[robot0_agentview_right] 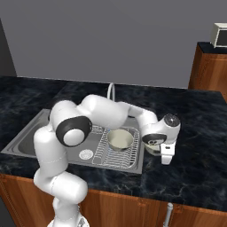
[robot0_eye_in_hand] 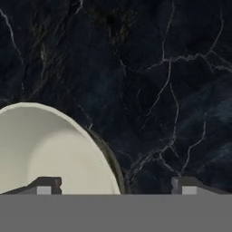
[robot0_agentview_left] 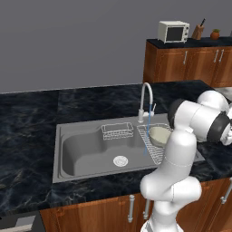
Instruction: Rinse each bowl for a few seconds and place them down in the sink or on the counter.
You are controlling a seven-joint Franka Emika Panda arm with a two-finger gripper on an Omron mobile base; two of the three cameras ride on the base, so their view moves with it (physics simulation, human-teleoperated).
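We see the black counter around the grey sink. Water runs from the faucet. One bowl sits upright on the wire rack at the right part of the sink. The other bowl is on the counter just right of the sink, under the gripper. Its fingers stand apart, one over the bowl, one outside the rim, grasping nothing.

A rendered home kitchen.
Steel sink with gooseneck faucet in a black marble counter, wooden cabinets, microwave.
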